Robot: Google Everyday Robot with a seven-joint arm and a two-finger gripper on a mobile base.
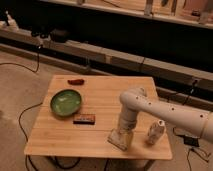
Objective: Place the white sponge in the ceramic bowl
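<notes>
The white sponge (120,140) lies flat on the wooden table (100,95) near its front edge, right of centre. My gripper (123,131) comes straight down from the white arm (165,112) and sits right on the sponge's top. The green ceramic bowl (65,102) stands at the table's left side, well apart from the sponge and gripper, with nothing in it.
A dark rectangular box with a reddish label (84,119) lies just in front of the bowl and slightly to its right. A small red-brown object (76,81) lies at the back left. A pale bottle-like object (155,133) stands right of the sponge. Cables run over the floor around the table.
</notes>
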